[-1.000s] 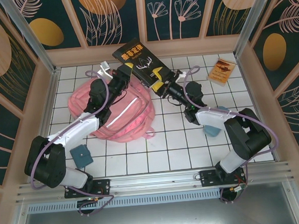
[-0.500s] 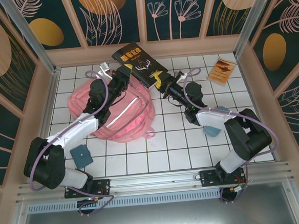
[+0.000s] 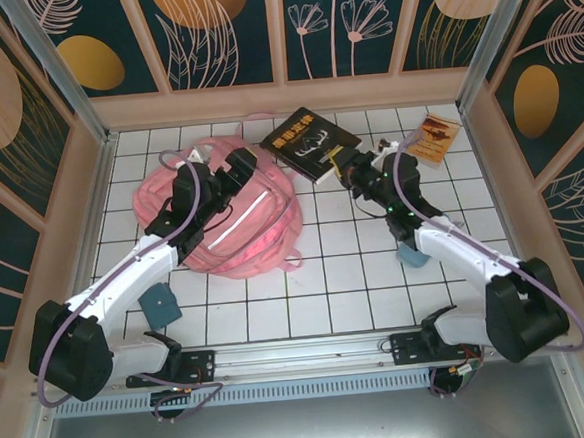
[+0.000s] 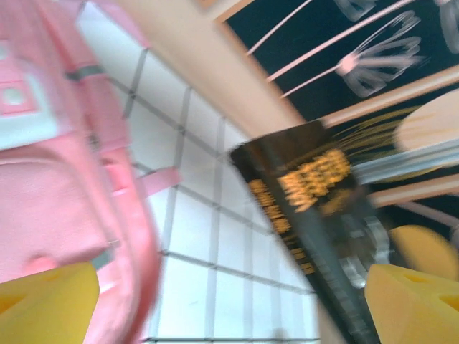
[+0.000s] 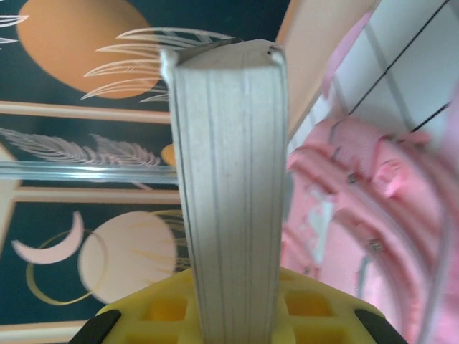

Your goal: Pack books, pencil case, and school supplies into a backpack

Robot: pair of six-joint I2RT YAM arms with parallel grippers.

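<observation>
One large black book (image 3: 310, 141) is being gripped by the right claw (image 3: 347, 164), whose jaws are being held nearly closed on the book's near edge. In the right wrist view the pale page block (image 5: 226, 179) is being shown standing between the yellow pads (image 5: 161, 309). From that claw the book is reaching ahead and to its left, toward the back wall (image 3: 294, 99). It is being held up off the tiles.

A second book, one thin orange-brown booklet (image 3: 433, 136), is lying flat to the right of the right claw, well apart from it and near the side wall. Two books are being counted in all.

One pink backpack (image 3: 227, 219) is lying on the tiled table (image 3: 317, 287), left of the right claw and beneath the left claw (image 3: 238, 166). The left claw is being held wide open over the backpack's far edge, with nothing in it. In the blurred left wrist view its yellow fingertips (image 4: 43, 301) are being seen far apart, with the backpack on their left and the black book ahead on their right. What the backpack is holding cannot be told.

Two blue-teal items are being seen, one (image 3: 160, 303) behind the left claw beside its arm, one (image 3: 412, 255) partly covered by the right arm. Which is the pencil case cannot be told.

Bare tiles are lying behind both claws, between the arms.
</observation>
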